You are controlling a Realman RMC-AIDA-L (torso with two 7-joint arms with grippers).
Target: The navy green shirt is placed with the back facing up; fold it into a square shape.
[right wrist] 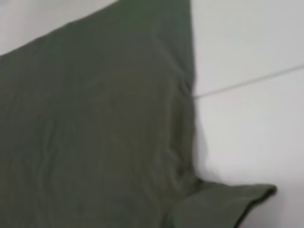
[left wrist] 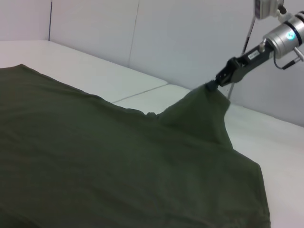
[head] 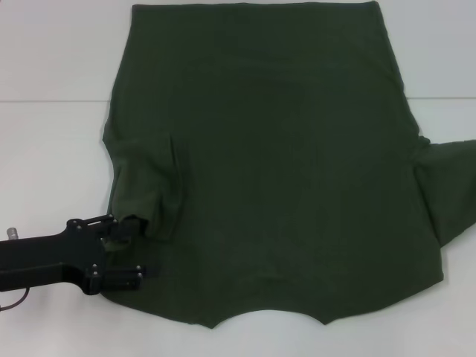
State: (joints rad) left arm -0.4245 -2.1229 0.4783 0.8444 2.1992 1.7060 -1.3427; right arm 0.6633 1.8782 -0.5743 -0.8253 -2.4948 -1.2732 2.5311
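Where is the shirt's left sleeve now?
In the head view, the left sleeve is folded onto the navy green shirt, beside the left gripper.

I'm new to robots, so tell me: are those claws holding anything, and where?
Yes. The right gripper pinches the navy green shirt by its sleeve tip, lifting it. The left gripper is at the other folded-in sleeve; its grip is unclear.

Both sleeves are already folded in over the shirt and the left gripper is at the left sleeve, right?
Not quite. Only the left sleeve is folded in over the shirt, with the left gripper at it. The right sleeve is not folded in: the left wrist view shows the right gripper holding it lifted.
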